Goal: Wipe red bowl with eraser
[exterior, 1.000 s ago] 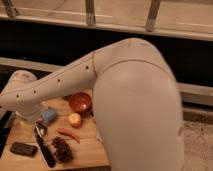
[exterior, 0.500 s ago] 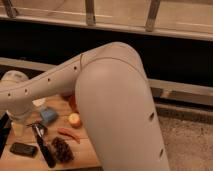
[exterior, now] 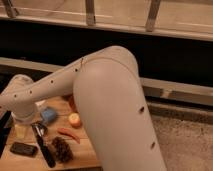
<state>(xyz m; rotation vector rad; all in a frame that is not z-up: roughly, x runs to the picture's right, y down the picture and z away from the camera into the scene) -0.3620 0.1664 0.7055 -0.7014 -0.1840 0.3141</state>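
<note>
The red bowl (exterior: 71, 103) shows only as a thin orange-red sliver at the back of the wooden tabletop (exterior: 87, 152); the robot's big white arm (exterior: 107, 115) covers the rest of it. The eraser (exterior: 23, 148) lies flat near the tabletop's front left corner, well apart from the bowl. Just to its right lies a black-handled utensil (exterior: 45, 150), with a dark pine cone (exterior: 62, 149) beside that. A blue sponge (exterior: 48, 115) sits near the bowl, and a small orange fruit (exterior: 74, 119) is just in front of the bowl, with a red pepper (exterior: 69, 134) lying before it. The arm reaches left across the scene. The hand (exterior: 5, 127) is under the white wrist at the left edge, above the tabletop's left end and the eraser, and its jaws stand apart.
</note>
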